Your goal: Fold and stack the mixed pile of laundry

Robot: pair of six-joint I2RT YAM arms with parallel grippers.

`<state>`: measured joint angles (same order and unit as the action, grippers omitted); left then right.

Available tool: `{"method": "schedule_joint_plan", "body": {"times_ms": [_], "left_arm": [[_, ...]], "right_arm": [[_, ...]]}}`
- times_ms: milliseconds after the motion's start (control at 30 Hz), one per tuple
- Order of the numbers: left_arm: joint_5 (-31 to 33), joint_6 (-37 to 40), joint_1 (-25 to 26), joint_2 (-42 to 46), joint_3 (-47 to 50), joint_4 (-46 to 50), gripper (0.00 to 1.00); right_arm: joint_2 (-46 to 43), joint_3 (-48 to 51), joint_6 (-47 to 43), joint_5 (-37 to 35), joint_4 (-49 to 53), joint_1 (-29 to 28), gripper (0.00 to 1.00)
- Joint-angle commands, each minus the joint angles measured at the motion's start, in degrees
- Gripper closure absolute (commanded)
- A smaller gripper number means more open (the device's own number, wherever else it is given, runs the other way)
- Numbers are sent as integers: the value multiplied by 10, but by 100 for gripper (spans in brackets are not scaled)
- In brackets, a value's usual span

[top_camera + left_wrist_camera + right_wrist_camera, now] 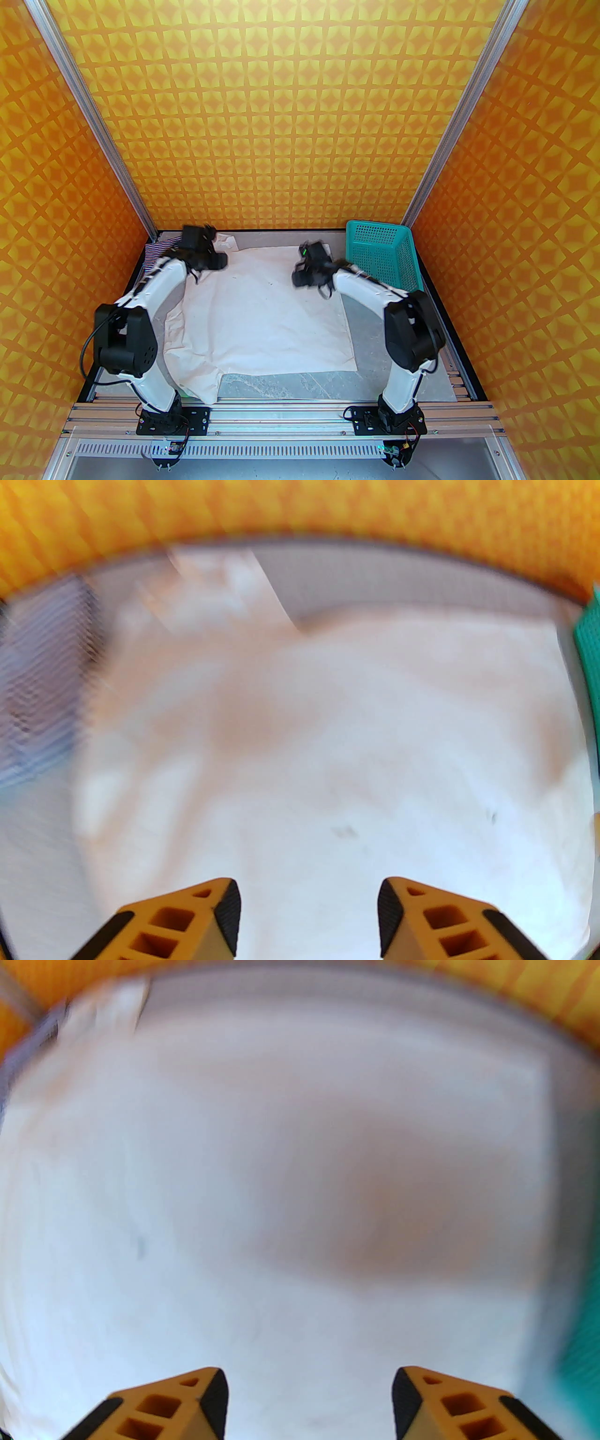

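Above the white cloth, left pincer and right pincer hang open.
Limp, light; likely best pinched at corners.

Wrinkled white cloth flat mid-table, striped garment at far-left corner.

Top view: bright, even, diffuse light, a warm cast off the orange walls; shadows on the white cloth faint and soft; focus sharp. Left wrist view: heavy motion blur, striped garment smeared, left gripper crisp, fisheye bowing at the rim. Right wrist view: blurrier yet, a peach-tinted dim patch mid-cloth, teal basket a smear.
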<state>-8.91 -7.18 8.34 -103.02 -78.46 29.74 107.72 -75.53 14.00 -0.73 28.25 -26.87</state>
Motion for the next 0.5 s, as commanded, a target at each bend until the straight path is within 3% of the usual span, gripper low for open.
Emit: {"method": "schedule_joint_plan", "body": {"times_ms": [0, 233, 467], "left_arm": [[-33, -27, -5, -66, 15, -45, 53], [-74, -38, 2, -172, -61, -61, 55], [-100, -39, 3, -300, -226, -6, 56]], "right_arm": [[39, -2, 31, -29, -12, 19, 41], [118, -58, 50, -29, 40, 62, 44], [166, -123, 76, 13, 88, 96, 46]]}}
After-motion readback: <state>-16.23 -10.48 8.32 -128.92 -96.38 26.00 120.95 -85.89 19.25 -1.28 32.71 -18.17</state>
